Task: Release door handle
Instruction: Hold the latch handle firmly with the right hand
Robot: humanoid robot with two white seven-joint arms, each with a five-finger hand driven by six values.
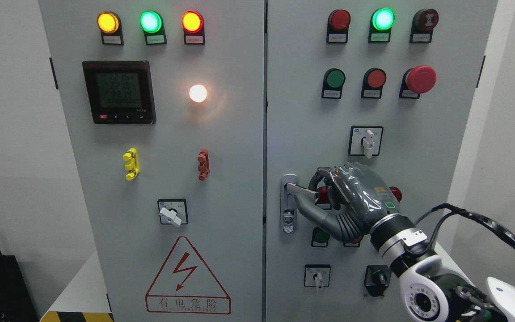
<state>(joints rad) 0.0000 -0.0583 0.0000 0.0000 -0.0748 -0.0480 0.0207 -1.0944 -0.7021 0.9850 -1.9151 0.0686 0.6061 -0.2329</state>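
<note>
Here the right hand (349,197) is closed around the lever of the door handle (297,192), which sits at the left edge of the cabinet's right door (311,112), just beside the centre seam. The lever sticks out rightward from the top of the handle's silver backplate, and the hand's curled fingers (324,176) wrap over it while the thumb comes up from beneath.

To let go cleanly, I would judge the fingers should uncurl first, fully, before the arm draws back; pulling away while still hooked would drag the lever or swing the door. The retreat is best made straight out from the handle, away from the door, since pushbuttons sit right of the handle, behind the palm, and a black rotary switch (377,279) lies below and right of it.

The fingertips on the lever's far side are hidden, so how tightly they bear is unclear. A red button and a green one near the handle are partly covered by the hand. The left arm does not show.
</note>
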